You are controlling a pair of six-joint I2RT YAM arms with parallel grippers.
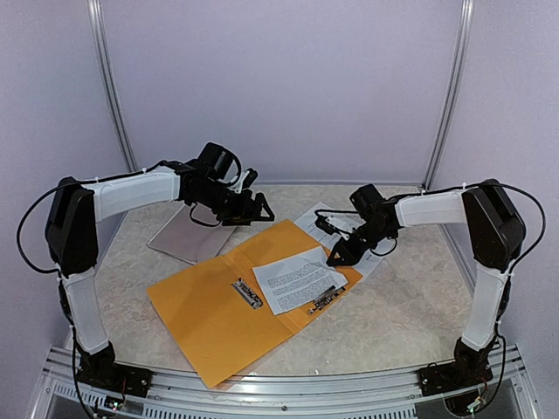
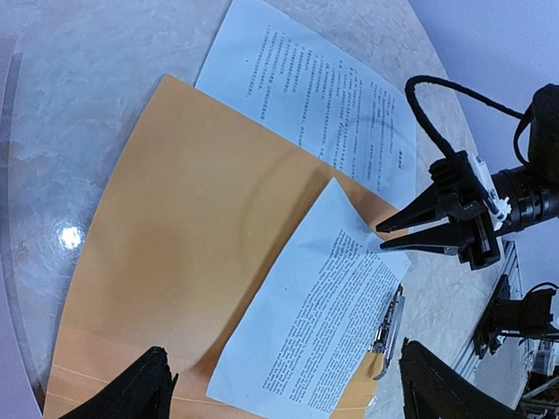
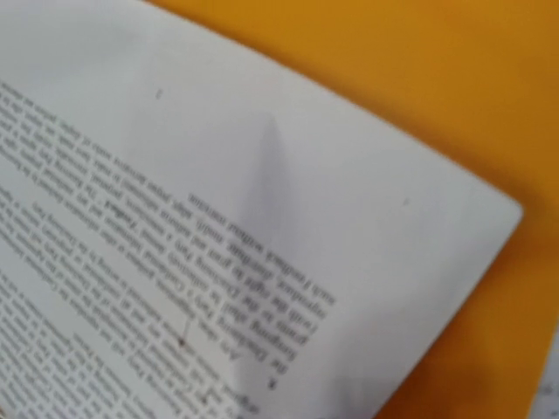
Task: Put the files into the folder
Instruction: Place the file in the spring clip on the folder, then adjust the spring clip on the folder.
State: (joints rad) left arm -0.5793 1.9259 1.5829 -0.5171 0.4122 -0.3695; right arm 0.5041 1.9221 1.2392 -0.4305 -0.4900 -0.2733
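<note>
One sheet [image 1: 297, 279] [image 2: 323, 332] lay printed side up on the right half of the open folder [image 1: 201, 314] [image 2: 192, 218]. Thin white paper, rectangular, with blocks of small black text. A soft crease ran in from its far corner, and that corner sat slightly raised. The right wrist view was close and blurred: white sheet [image 3: 218, 218] with the crease, over orange folder [image 3: 489, 105].

Second sheet [image 1: 313, 216] [image 2: 306, 87], same kind, flat on the table beyond the folder. Its near edge was tucked under the folder's far edge.

Folder: orange card, smooth, matte, spread flat in two leaves. A metal clip [image 1: 247, 292] lay along the centre fold. An edge clip [image 1: 325, 301] [image 2: 389, 323], also metal, sat at the sheet's near right edge.

Right gripper [image 1: 339, 256] [image 2: 380, 236]: black, tapered fingers, tips at the sheet's raised corner and only narrowly parted. Could not tell whether they pinched the paper.

Left gripper [image 1: 260, 209]: above the folder's far left part, fingers [image 2: 148, 388] spread wide, nothing between them.

Table [image 1: 410, 305]: pale marbled top, glossy, with a light glare spot. A flat grey board [image 1: 183, 236] lay at the left, its near edge beside the folder.
</note>
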